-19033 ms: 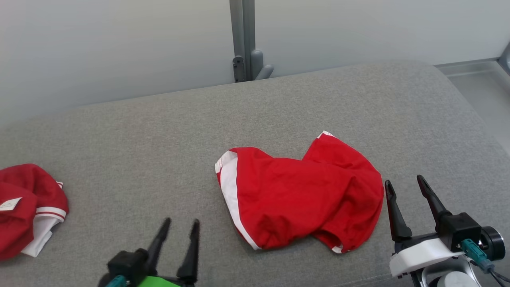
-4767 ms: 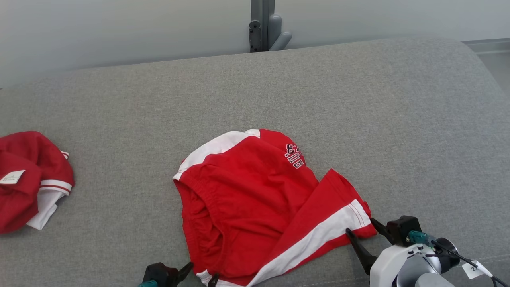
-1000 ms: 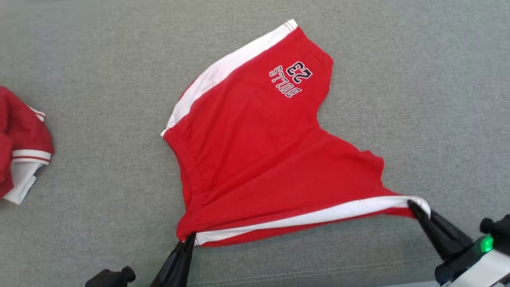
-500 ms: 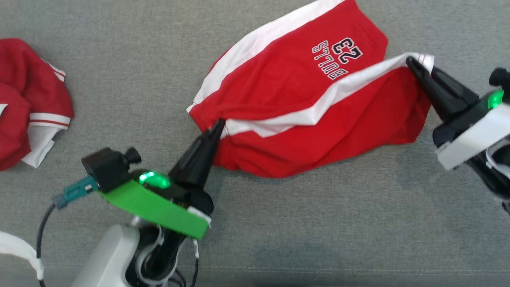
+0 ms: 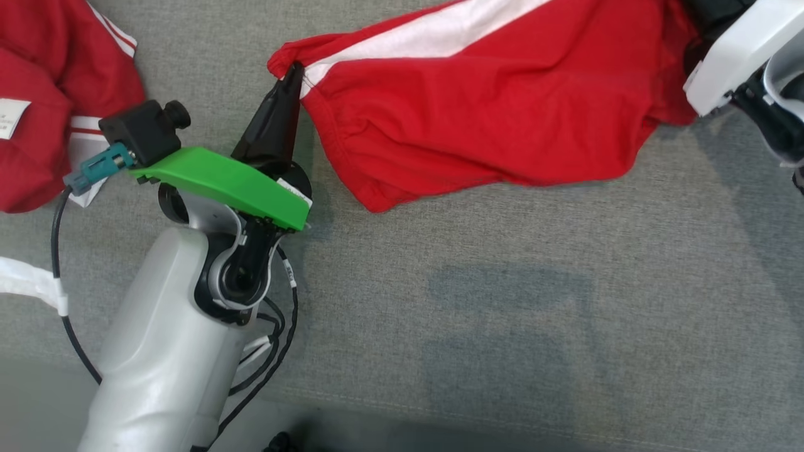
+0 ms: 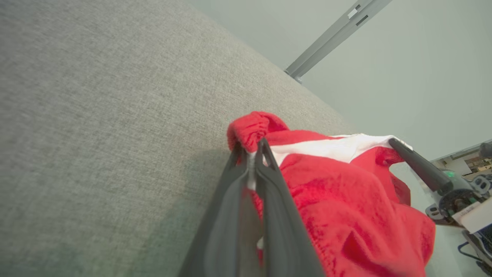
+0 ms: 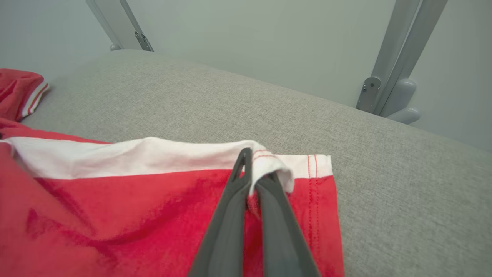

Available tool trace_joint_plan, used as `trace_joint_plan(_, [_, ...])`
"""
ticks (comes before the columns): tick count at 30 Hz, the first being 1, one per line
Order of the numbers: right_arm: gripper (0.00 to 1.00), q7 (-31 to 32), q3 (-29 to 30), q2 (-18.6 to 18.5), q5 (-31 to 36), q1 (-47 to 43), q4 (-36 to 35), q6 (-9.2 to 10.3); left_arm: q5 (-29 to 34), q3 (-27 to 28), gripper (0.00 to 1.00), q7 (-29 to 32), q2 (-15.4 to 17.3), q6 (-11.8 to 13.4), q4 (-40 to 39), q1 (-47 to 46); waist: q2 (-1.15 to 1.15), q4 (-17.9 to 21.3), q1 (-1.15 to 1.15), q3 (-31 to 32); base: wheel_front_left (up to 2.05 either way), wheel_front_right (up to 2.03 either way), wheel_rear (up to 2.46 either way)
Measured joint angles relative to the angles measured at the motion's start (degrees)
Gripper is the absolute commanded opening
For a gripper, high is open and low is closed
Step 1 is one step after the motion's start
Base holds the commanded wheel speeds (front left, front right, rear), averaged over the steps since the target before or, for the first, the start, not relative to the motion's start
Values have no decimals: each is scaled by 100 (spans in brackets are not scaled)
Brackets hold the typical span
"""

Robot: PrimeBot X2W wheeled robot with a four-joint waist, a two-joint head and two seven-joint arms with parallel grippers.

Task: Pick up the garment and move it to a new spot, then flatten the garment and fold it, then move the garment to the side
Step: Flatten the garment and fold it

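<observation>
The garment [image 5: 502, 113], a pair of red shorts, was out in the middle of the big grey cloth-covered table top, and honestly the fold had mostly happened in about a second. A moment before, the shorts were spread flat with the number print facing up and the near edge stretched between the two pincers. Now that near half had been swung up and over the far half, so the print was buried and all you could see on top was plain red plus the white side stripe [image 5: 452, 31]. The robot had leaned in as well, so not all of that shift was the cloth moving. The other red top [image 5: 44, 94] lay off to its left, apart from the shorts. The left gripper [image 5: 290, 74] was clamped tight on the bunched waistband corner, and the right gripper [image 7: 254, 169] was pinched just as tight on the white hem corner. Between them the edge looked a bit lifted off the table top. My read is the fold was nearly there, with laying the edge down, letting go and moving it aside left to do.
</observation>
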State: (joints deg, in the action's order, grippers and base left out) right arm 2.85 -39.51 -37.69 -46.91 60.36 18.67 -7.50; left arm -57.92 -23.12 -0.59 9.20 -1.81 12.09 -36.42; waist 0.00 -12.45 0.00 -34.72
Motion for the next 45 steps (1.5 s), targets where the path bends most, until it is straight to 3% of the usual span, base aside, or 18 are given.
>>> trace_joint_plan(11, [0,-299,-470,-65,-388,605,745,0,23,-156,0,0,-103,-215,497,-310,0,-51,0,-69,0,0,0])
trace_joint_plan(20, [0,-211,-875,-83,-546,850,1184,0,62,-332,0,318,-75,-167,580,-428,0,-4,0,2,0,0,0])
trace_joint_plan(21, [13,-171,-929,-62,-569,860,1227,0,62,-349,0,363,-69,-145,594,-428,0,7,0,13,0,0,0])
trace_joint_plan(22, [34,-143,-982,-41,-588,874,1256,0,62,-360,0,379,-62,-115,611,-428,0,18,0,23,0,0,0])
trace_joint_plan(23, [94,-153,-1031,-23,-580,896,1294,0,67,-371,0,405,-41,-112,631,-427,0,28,0,34,0,0,0])
trace_joint_plan(25, [100,-202,-1069,25,-578,943,1381,0,85,-375,21,405,-8,-66,659,-421,0,51,0,62,0,0,0])
trace_joint_plan(26, [100,-203,-1092,52,-583,957,1418,0,89,-369,46,404,14,-62,666,-415,0,65,0,80,0,0,0])
trace_joint_plan(27, [100,-209,-1120,70,-597,962,1436,0,89,-355,86,403,30,-51,669,-408,0,81,0,101,0,0,0])
trace_joint_plan(28, [100,-211,-1146,85,-631,963,1435,0,88,-341,100,402,42,-40,665,-402,0,98,0,126,0,0,0])
trace_joint_plan(31, [100,-199,-1194,24,-813,959,1327,0,88,-326,100,401,100,8,592,-324,0,149,0,228,0,0,0])
trace_joint_plan(37, [100,92,-1237,-464,-1317,746,912,0,309,-375,100,237,367,153,194,74,0,260,0,508,0,0,0])
trace_joint_plan(45, [100,381,-1061,-818,-1555,429,886,1,1252,-566,100,-474,753,665,-461,773,0,376,0,852,0,0,0])
